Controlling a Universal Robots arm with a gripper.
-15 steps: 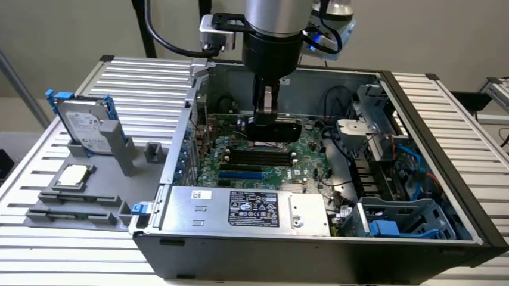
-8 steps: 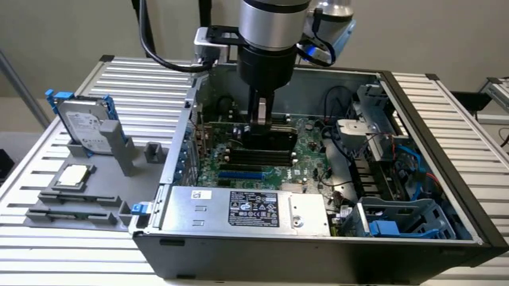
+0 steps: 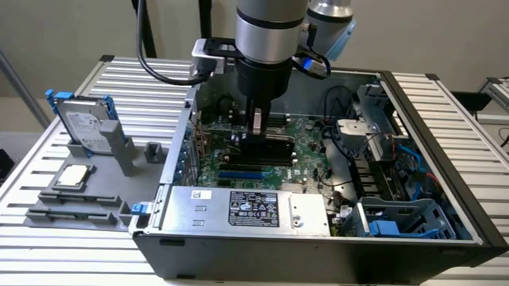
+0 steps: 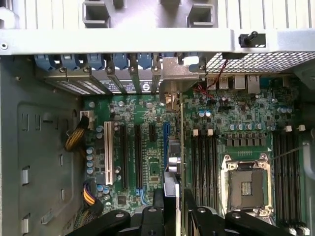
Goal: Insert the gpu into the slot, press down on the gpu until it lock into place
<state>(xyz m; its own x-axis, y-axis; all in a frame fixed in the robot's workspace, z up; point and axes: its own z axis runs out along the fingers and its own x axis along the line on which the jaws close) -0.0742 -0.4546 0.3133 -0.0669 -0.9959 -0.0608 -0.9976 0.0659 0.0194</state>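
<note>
OK, the graphics card [image 3: 269, 154] is a flat black slab. It stands on edge over the green motherboard [image 3: 309, 134], inside the open case [image 3: 441, 156].

Position, exterior view:
- Near the middle of the case
- At 12 o'clock from the silver power supply [image 3: 247, 208]
- Just beside the blue slot [image 3: 241, 176], at roughly 1 o'clock from it

Orientation: the long axis runs 9-to-3 across the exterior view, parallel to the slot. The broad face is upright and the top edge faces the arm. In the wrist view the card shows edge-on as a thin line, with a short stretch of blue slot right next to it. Can't tell whether the bottom edge is in the slot or only above it.

Arm: it comes straight down from 12 o'clock with the wrist vertical and the tool pointing into the case. The gripper [image 3: 259, 136] is on the card's top edge. Its black fingers [image 4: 158, 209] are clamped on either side of the card, so it's gripping the card.

Outside the case at 9 o'clock, a hard drive [image 3: 83, 128] stands in a grey holder.
</note>
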